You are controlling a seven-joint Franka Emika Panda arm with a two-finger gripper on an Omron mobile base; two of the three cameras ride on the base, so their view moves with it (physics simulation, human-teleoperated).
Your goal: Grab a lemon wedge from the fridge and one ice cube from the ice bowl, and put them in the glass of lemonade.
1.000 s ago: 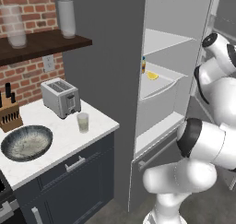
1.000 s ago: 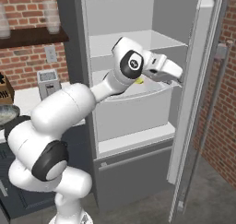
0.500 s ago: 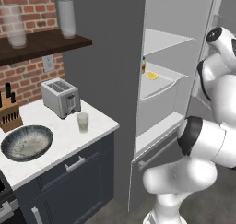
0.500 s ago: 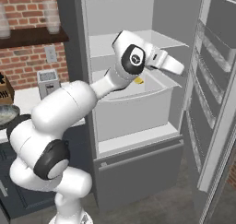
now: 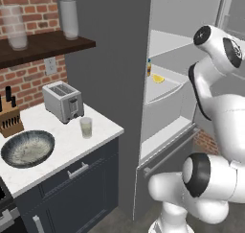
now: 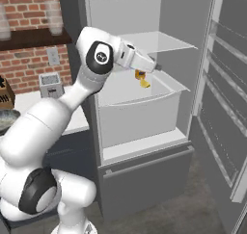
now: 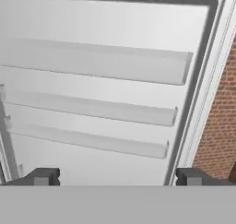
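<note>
From the left base camera, you had the fridge (image 5: 182,83) standing open, with the lemon wedge (image 5: 158,78) lying on the pale middle shelf near its middle, just beside a small orange jar (image 5: 149,70). On the white counter (image 5: 103,126) to the left sat the glass of lemonade (image 5: 86,127), the toaster (image 5: 62,101) behind it, and the ice bowl (image 5: 27,148) further left, well apart from the fridge. From the right base camera, your gripper (image 6: 155,67) reached out level with that shelf, its tip still outside the fridge and well short of the wedge (image 6: 144,83), which lay below it and much deeper into the fridge. The wedge's long axis was too small to tell. From the hand camera, your fingertips (image 7: 42,176) stood as wide apart as they go, holding nothing, and they pointed at the door shelves (image 7: 97,64), not at the wedge. To my judgement, you needed to turn the hand down toward the shelf, and the jar beside the wedge was what could get in the way.
</note>
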